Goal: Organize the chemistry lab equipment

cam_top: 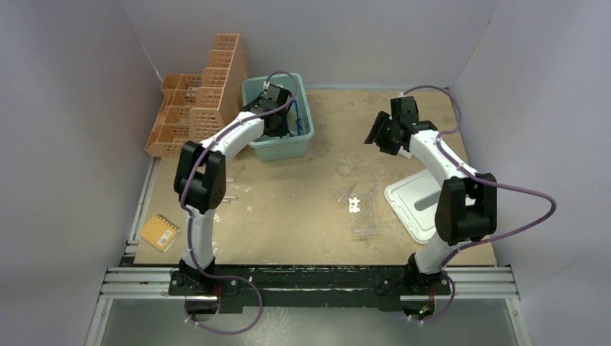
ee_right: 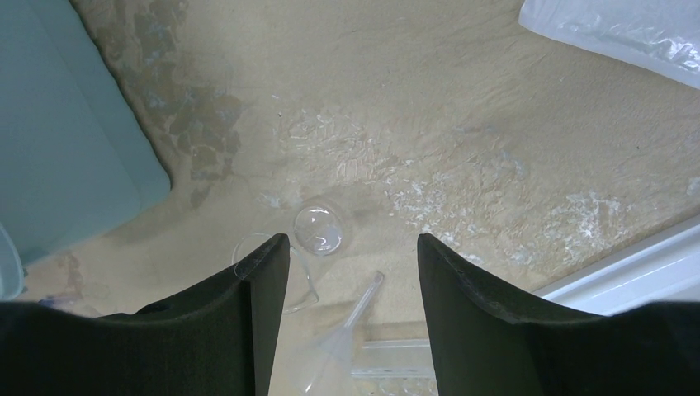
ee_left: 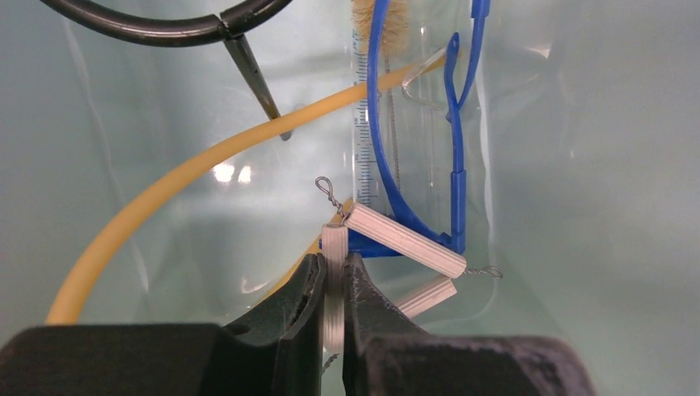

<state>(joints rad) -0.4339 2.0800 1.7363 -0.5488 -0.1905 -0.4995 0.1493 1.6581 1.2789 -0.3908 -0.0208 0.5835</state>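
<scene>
Left gripper (ee_left: pixel 333 276), clamped on the triangle (ee_left: pixel 404 241) at lower centre, should release low in the bin (ee_left: pixel 594 165); right gripper (ee_right: pixel 351 268) stands wide.

We find the bin (cam_top: pixel 284 150) at the bench's (cam_top: pixel 288 209) back left, the basket rack (cam_top: pixel 209 94) left of it; hose (ee_left: pixel 165 185), goggles (ee_left: pixel 456 198) and triangle (ee_left: pixel 404 239) lie inside.

top: overhead, whole table (cam_top: pixel 302 209) | left wrist: close, inside bin (ee_left: pixel 578 206) | right wrist: above table
</scene>
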